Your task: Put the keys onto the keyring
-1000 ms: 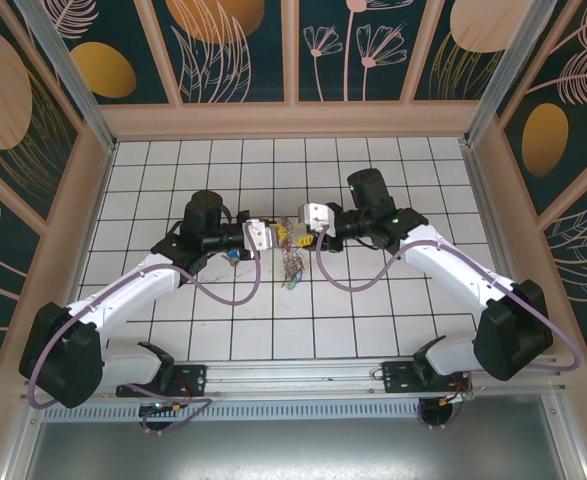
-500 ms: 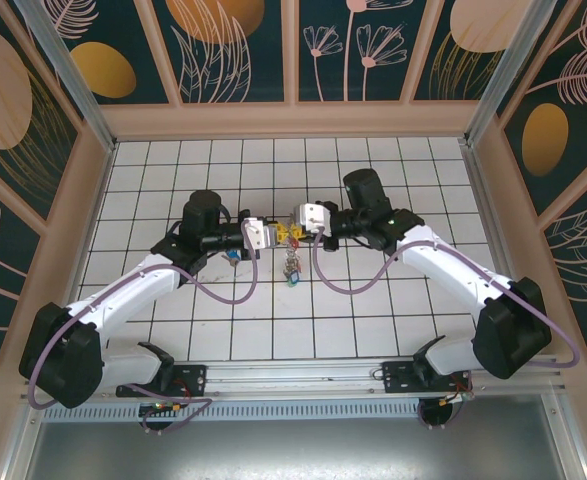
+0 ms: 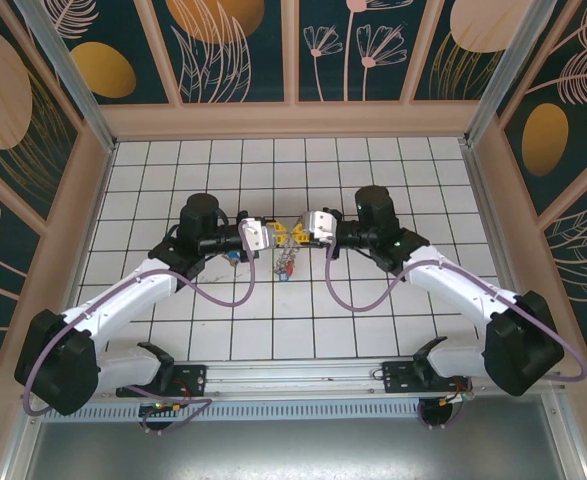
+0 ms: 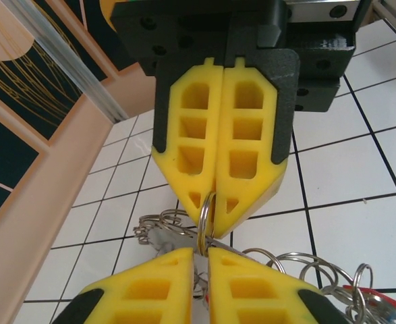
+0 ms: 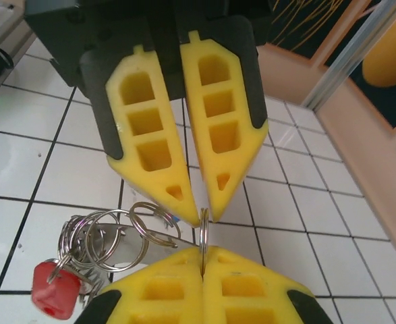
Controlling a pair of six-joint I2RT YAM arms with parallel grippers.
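The right claw point(image 5: 202, 255) is pinching the keyring point(image 5: 203, 233) in its yellow tips, which are pressed tight together. The ring is standing on its thin edge, up off the table point(image 5: 22, 169). The left claw point(image 5: 203, 209) is facing the right claw, tip to tip, and the same ring is running between its fingers. Those fingers are nearly together, but a thin gap is showing, so I cannot tell if that claw is really squeezing or just sitting around the ring. A bunch of small rings point(image 5: 110, 233) is hanging just beside the right claw, and a red key point(image 5: 52, 291) is dangling from it. I cannot tell which of these are hooked on the keyring. I think the claws are working a key's small ring onto the keyring. To do it well, the right claw should be holding hard so the ring is not twisting or slipping. The left claw should be moving slowly, a little bit at a time, in line with the right claw. If both are letting go together, the whole bunch is going to drop. If the left one is pulling too hard, the thin ring may pop out sideways.
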